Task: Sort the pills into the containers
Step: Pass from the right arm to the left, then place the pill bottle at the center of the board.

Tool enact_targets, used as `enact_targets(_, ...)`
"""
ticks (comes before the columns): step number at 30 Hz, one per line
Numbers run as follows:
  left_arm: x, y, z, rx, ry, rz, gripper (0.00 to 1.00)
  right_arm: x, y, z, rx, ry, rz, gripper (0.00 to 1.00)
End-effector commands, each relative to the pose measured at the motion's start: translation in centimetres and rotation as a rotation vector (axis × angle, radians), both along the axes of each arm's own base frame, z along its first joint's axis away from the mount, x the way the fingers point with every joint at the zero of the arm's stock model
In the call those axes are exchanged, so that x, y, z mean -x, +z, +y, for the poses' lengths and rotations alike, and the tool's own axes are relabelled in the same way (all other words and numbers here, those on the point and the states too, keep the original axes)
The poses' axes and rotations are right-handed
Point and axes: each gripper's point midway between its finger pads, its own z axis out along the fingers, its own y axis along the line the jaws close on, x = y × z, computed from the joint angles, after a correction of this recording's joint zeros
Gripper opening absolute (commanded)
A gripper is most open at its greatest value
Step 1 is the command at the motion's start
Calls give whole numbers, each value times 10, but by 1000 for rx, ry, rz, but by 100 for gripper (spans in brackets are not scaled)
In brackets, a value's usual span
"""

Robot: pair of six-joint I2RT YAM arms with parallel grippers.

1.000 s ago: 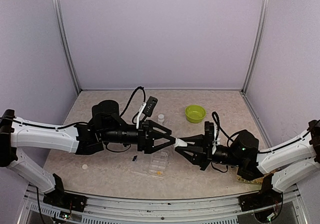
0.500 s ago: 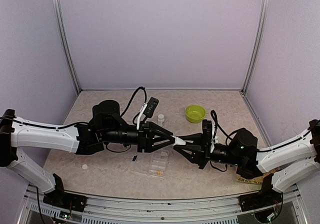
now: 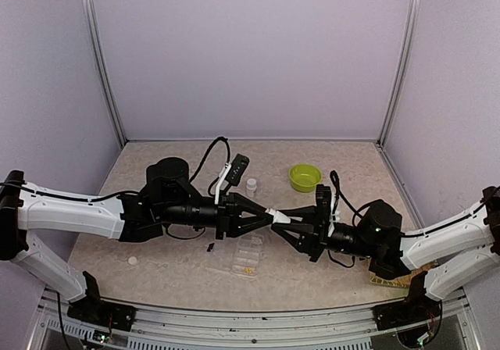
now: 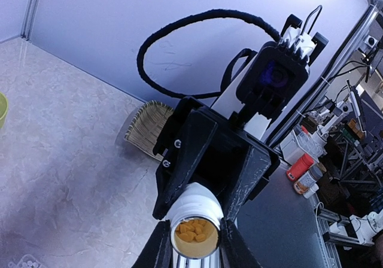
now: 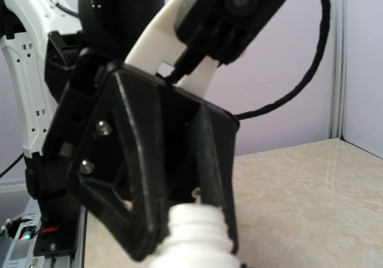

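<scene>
Left wrist: right gripper [image 4: 199, 213] clamps open bottle [image 4: 190, 199].

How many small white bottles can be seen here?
2. An open bottle is held in the air by the right gripper; a second bottle stands left of the green bowl in the top view. Others may be hidden under the arms.

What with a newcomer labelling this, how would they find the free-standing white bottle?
Start at the lime-green bowl. The small white bottle stands just left of it, upright and alone; the other bottle is held aloft in the right gripper.
</scene>
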Motion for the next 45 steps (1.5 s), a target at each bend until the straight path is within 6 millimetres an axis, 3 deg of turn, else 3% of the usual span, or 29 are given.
enact_targets(1,-3,13,-3,24,19,-37,18,-3,3,4,-1,0,-4,22)
enact_targets(6,-4,11,-3,19,25,-38,14,-3,1,5,4,1,0,28)
enact_targets(8,-5,10,-3,18,36,-40,14,-5,-1,5,11,-5,4,39)
enact_targets(14,-15,8,1,-3,100,-53,13,-11,-7,3,30,-40,30,88)
enact_targets(16,-20,4,2,-23,127,-55,13,-13,-8,1,32,-55,36,98)
enact_targets(21,-48,-19,10,-174,264,-94,13,-28,-12,-14,54,-166,65,100)
enact_targets(25,-84,-42,26,-324,407,-132,13,-41,-16,-30,76,-269,97,100)
enact_targets(33,-145,-95,65,-545,587,-117,13,-42,-14,-55,57,-338,114,100)
enact_targets(45,-194,-160,91,-751,711,-114,13,-41,-20,-59,58,-339,128,100)
